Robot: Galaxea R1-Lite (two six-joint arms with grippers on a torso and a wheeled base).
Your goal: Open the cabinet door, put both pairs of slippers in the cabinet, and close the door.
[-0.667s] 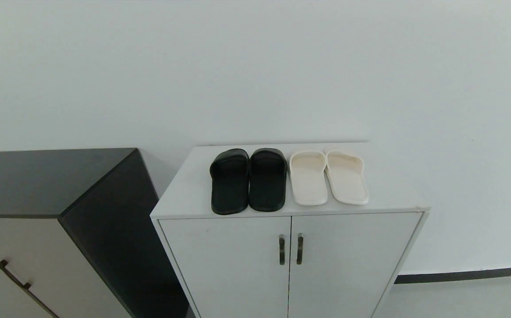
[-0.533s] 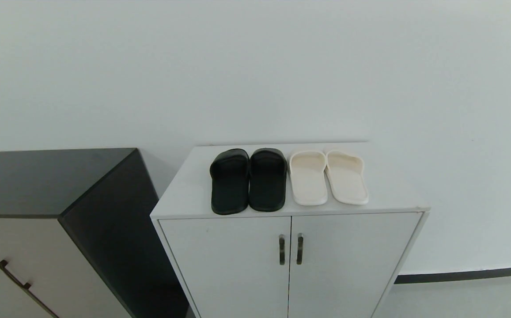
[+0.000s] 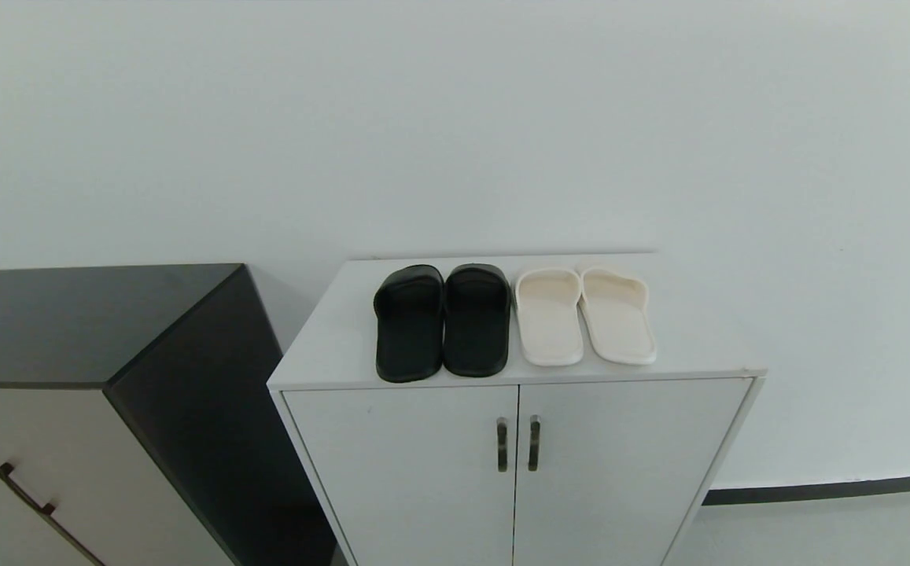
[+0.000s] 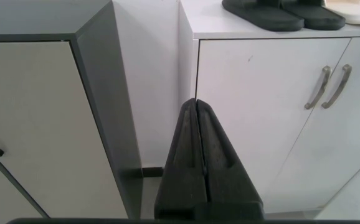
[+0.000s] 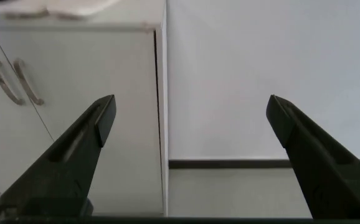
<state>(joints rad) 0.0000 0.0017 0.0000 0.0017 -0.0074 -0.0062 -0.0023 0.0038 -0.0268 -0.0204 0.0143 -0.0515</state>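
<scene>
A plain white wall (image 3: 455, 118) backs the scene, with a dark skirting strip (image 3: 816, 491) along its foot above a pale floor (image 3: 816, 531). Against the wall stands a white cabinet (image 3: 337, 346), its two doors (image 3: 415, 472) both closed and meeting at the middle, where two slim vertical handles (image 3: 502, 444) sit side by side. On the cabinet's top lie both pairs, toes toward the wall – the black slippers (image 3: 443, 322) on the left and the cream slippers (image 3: 584, 317) just beside them on the right, the pairs almost touching. A dark cabinet (image 3: 93, 322) with a pale front stands close by on the left. The left gripper (image 4: 197, 106) has its fingers pressed together, holding nothing, and hangs low before the gap between the two cabinets. The right gripper (image 5: 190, 106) has its fingers spread wide and bare – it faces the white cabinet's right edge and the wall beyond.
</scene>
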